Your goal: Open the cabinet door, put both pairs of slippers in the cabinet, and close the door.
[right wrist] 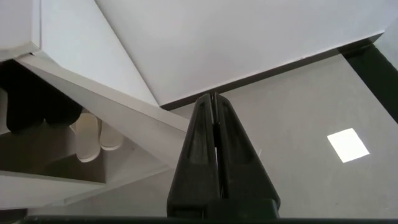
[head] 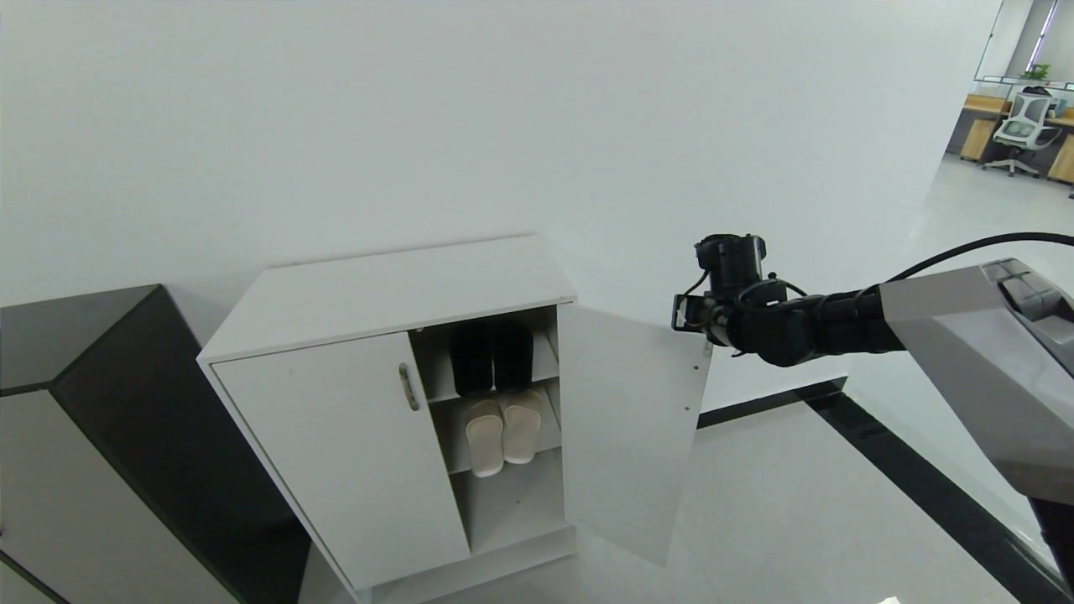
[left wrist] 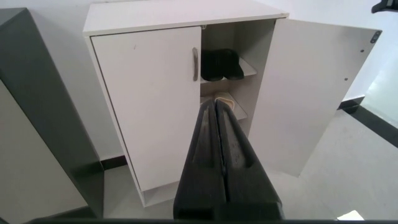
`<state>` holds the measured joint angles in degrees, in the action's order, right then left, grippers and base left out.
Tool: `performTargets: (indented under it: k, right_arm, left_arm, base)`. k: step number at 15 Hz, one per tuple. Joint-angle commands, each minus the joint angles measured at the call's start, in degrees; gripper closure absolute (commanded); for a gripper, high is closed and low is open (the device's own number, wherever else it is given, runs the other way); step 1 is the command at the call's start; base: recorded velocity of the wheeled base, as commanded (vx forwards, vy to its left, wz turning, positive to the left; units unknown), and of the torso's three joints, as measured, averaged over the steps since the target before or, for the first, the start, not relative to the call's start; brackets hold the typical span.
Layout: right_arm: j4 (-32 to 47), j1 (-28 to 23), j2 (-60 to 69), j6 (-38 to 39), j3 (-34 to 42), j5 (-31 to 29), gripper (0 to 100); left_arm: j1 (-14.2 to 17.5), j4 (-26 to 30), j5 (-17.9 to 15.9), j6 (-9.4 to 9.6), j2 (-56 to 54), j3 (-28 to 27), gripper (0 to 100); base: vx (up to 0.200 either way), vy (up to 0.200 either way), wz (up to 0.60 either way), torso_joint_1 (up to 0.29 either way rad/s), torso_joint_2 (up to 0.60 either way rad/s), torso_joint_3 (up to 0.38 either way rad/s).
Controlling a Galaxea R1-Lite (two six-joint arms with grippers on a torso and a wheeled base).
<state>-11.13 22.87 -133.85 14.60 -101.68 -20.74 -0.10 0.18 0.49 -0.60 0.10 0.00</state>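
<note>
Cabinet (head: 394,285): right door (head: 629,419) swung wide open, left door (head: 344,453) closed. Black slippers (head: 492,356) sit on the top shelf, white slippers (head: 503,428) on the shelf below, heels pointing out; bottom compartment is bare. Right gripper (right wrist: 214,96) has its fingers pressed together with nothing between them and sits just beside the open door's top outer corner; can't tell if it touches. Left gripper (left wrist: 216,102) is likewise clamped closed and empty, in front of the cabinet, apart from it. Dark unit (head: 126,377) stands just left of the cabinet.
</note>
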Motion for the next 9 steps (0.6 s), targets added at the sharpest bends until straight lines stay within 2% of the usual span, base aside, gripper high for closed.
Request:
performTargets:
  k: [1, 9]
  right_arm:
    - [-0.56, -0.02, -1.32, -0.01, 0.17, -0.01, 100]
    - [-1.35, -0.11, -3.17, 0.16, 1.05, -0.09, 100]
  left_arm:
    - [0.01, -0.01, 0.04, -0.02, -0.01, 0.0, 100]
    - [0.01, -0.01, 0.04, -0.02, -0.01, 0.0, 100]
  base:
    - [0.0, 0.0, 0.0, 0.0, 0.0, 0.0]
    - [0.0, 0.0, 0.0, 0.0, 0.0, 0.0]
